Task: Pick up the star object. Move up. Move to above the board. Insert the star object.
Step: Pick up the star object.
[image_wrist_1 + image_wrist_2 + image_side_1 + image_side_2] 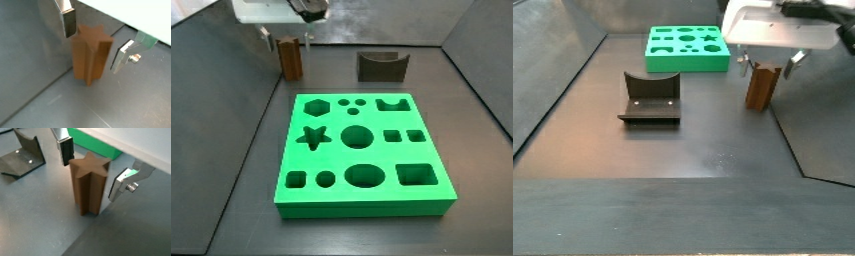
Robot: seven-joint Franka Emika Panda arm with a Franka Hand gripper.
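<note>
Nearest to us, in both wrist views, the star object (89,185) is standing upright on the dark grey floor (40,65), its star-shaped top facing the camera, and we are seeing the gripper (93,163) hanging around its upper part. One finger (68,22) is sitting just beside one flank of the brown prism and the other finger (123,54) is sitting off the opposite flank with a sliver of floor showing between them, so the jaws are standing spread and pinching nothing. In a wrist view the fixture (23,158) is resting on the floor off to one side, and an edge of the board (100,145) is peeking from under the white gripper body. In both side views we are finding the star object (290,58) standing well apart from the board (361,148), with the gripper (767,66) over it. The board (687,48) is lying flat with its cut-outs facing up, and the fixture (649,98) is standing off to one side of the star object in both side views.
</note>
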